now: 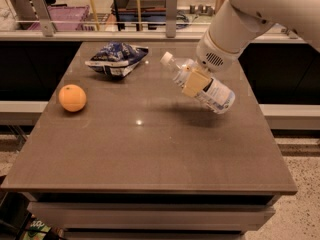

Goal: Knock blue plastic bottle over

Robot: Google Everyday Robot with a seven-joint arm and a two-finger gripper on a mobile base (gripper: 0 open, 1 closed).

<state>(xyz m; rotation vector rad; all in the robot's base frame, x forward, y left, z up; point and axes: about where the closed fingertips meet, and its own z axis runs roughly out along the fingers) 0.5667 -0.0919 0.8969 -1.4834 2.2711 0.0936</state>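
Observation:
The blue plastic bottle (217, 95) is clear, with a white cap at its upper left end and a white-and-blue label. It hangs tilted above the right part of the brown table (150, 159), cap pointing left and up, and its shadow lies on the table below it. My gripper (196, 82) comes down from the white arm at the upper right and is shut on the bottle's middle. One tan finger pad (194, 86) shows across the front of the bottle; the other finger is hidden behind it.
An orange (72, 97) sits at the table's left side. A blue-and-white snack bag (116, 59) lies at the back, left of the bottle. A rail with posts and a counter with bins run behind the table.

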